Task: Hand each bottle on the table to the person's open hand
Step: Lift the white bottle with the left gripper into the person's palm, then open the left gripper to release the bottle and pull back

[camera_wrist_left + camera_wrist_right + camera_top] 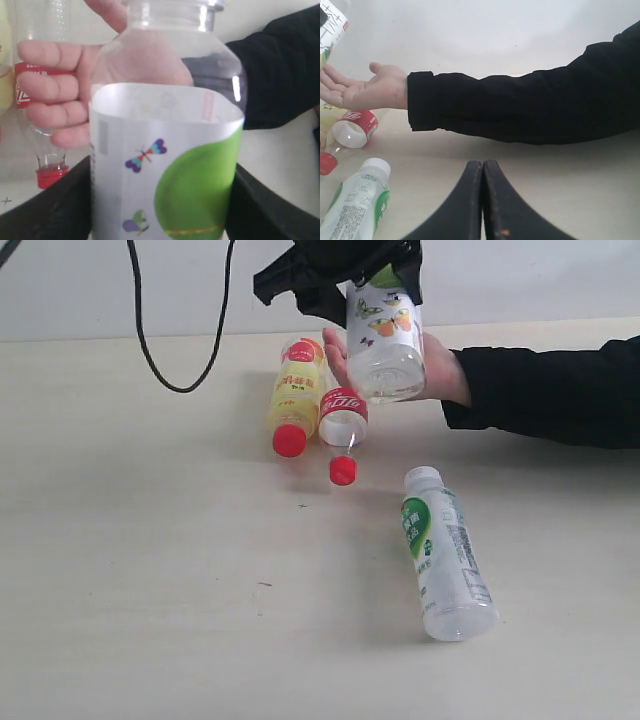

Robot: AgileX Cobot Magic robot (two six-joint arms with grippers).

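Far left corner: a black cable [178, 390] is hanging in a loop above the table [150, 590], away from the bottles. Middle of the far edge: the yellow red-capped bottle [295, 390] is lying on its side, cap pointing toward the near edge, just beside the clear red-labelled bottle [343, 415], which is lying the same way. Just right of these: the left gripper [372, 280] is clamping the butterfly-labelled bottle [385, 345] across its label band, base turned toward the near edge, and is holding it over the person's open hand [441, 370]; whether bottle and palm are touching is not showing. Right of centre, toward the near edge: the white-capped green-labelled bottle [445, 555] is lying on its side, well apart from the others. Right edge: the black sleeve [550, 390] is reaching in over the table. The right gripper [483, 167] is sitting well above the table, jaws pressed together, holding nothing. Handling, as judged: the clear bottles are looking empty, so light, thin-walled, easily dented and prone to rolling; the label band is offering the surest hold. The forearm is probably crowding any reach from the right.
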